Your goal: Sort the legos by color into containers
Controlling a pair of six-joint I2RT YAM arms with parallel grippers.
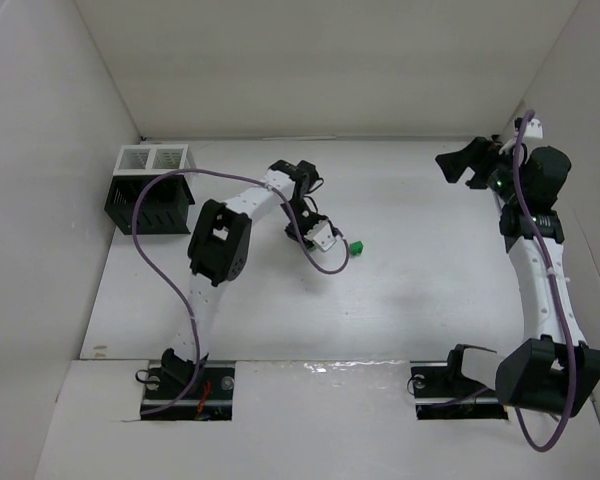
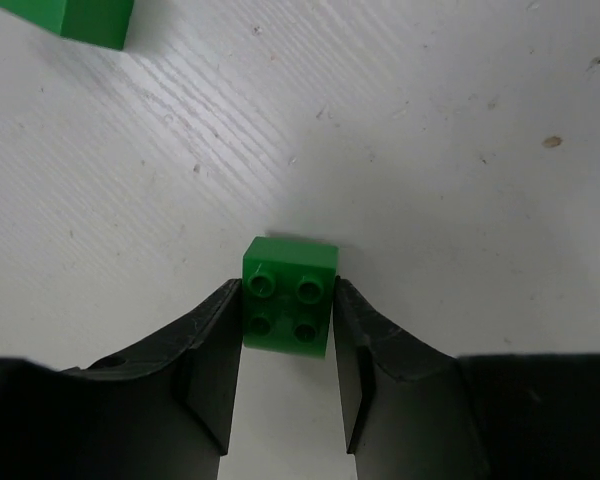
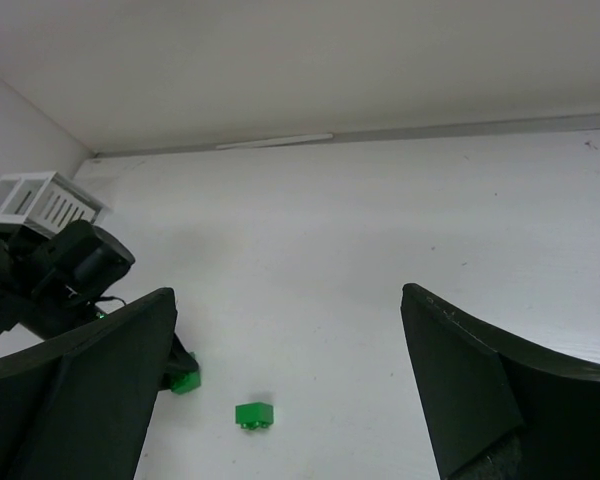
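The left gripper (image 2: 287, 312) pinches a green brick (image 2: 290, 285) by both sides, out on the table (image 1: 430, 270), well apart from the rack (image 1: 150, 190). Only the fingertips catch the brick's near half, so it may twist or squirt free on lifting. The right gripper (image 3: 288, 292), farther still from the rack, gapes wide and holds nothing. Counted: two green bricks, the second brick (image 2: 80, 18) near the first; one rack; two grippers.

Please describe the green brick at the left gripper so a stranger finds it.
Look right of the black rack. The green brick sits studs-up between the left gripper's fingers; the other green brick lies free nearby.
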